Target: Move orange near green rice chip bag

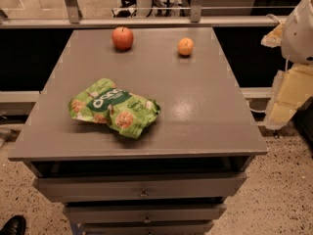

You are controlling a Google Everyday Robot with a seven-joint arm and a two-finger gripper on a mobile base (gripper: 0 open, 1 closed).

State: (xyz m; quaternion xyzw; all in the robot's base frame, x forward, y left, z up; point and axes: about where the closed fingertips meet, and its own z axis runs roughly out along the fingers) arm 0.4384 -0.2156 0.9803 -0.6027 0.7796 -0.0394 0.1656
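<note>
3 items on the grey table (205, 106) in my feed: orange (185, 46), red apple (122, 37), green rice chip bag (114, 106). Orange sits on the far side, right of centre, close to the back edge, resting on the tabletop with nothing touching it. Apple is in the same far row, left of the orange and well apart from it, stem dimple up. Bag lies flat and wrinkled on the near left part of the table, label up: white lettering on dark green, round tan rice cakes printed around it. Bag is well apart from both fruits. The orange is diagonally across from it, far and to the right.

Gripper (287, 99) hangs beyond the table's right edge, at the right border of my view, below a rounded white arm housing (301, 28). It reads as pale cream blocks, roughly level with the table's middle, well apart from the orange and the bag and not touching the tabletop. Wide or narrow, I cannot tell from this angle.

Under the tabletop, 3 drawer fronts (98, 187) are stacked, and 2 of them show a small centre knob. Speckled floor (283, 199) lies all around. 1 black shoe (12, 225) shows at the bottom left corner. Long grey ledge (146, 21) runs behind the table.
</note>
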